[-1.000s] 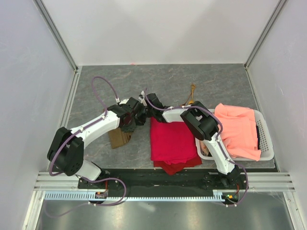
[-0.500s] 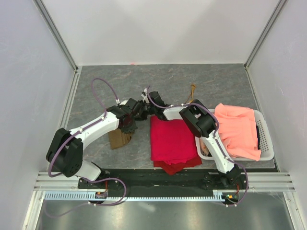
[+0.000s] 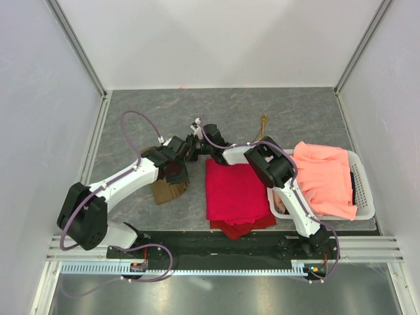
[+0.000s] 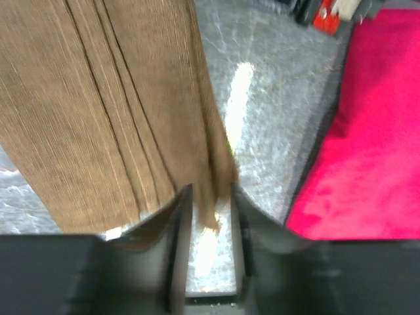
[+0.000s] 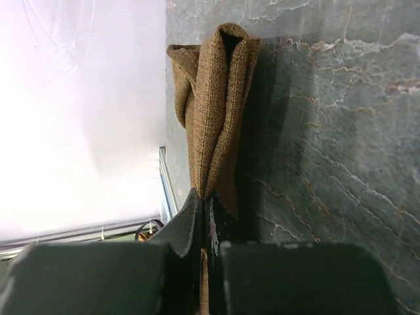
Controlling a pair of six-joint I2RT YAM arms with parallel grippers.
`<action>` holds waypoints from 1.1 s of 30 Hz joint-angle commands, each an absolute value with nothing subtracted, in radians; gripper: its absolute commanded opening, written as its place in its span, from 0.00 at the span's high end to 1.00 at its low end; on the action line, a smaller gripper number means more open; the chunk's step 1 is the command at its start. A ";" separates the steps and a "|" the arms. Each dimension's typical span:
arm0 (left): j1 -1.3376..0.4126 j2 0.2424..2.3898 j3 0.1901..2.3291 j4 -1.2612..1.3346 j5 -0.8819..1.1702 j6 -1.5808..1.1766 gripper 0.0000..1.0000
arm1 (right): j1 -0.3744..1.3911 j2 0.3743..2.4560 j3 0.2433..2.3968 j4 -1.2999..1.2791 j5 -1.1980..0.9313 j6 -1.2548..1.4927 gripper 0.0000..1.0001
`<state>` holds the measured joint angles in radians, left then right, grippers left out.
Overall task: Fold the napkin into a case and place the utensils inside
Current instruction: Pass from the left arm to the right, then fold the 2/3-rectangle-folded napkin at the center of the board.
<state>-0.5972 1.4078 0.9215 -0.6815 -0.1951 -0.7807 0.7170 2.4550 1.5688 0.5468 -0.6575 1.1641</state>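
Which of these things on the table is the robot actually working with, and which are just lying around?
Part of the job: the olive-brown napkin, pinched in the right pincer; the gold utensils.

Just lying about: the red cloth; the salmon-orange cloth; the white basket.

Red cloth (image 3: 236, 190) and basket (image 3: 367, 200) fill the right; far table (image 3: 151, 108) gives room.
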 commanded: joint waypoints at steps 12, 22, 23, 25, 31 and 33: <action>-0.184 1.285 0.900 -0.591 0.064 -0.719 0.70 | 0.729 2.410 1.574 0.531 -0.629 1.092 1.00; -0.117 1.555 0.971 -0.506 0.037 -0.707 0.87 | 0.785 2.341 1.601 0.281 -0.457 0.950 1.00; -0.112 1.571 0.977 -0.508 0.029 -0.701 0.88 | 0.791 2.333 1.605 0.261 -0.430 0.924 1.00; -0.095 1.617 0.986 -0.505 0.028 -0.695 0.89 | 0.810 2.307 1.603 0.232 -0.373 0.911 1.00; -0.083 1.686 0.989 -0.483 0.048 -0.681 0.91 | 0.847 2.252 1.601 0.195 -0.287 0.887 1.00; -0.081 1.686 0.986 -0.482 0.051 -0.680 0.91 | 0.851 2.252 1.624 0.175 -0.276 0.885 1.00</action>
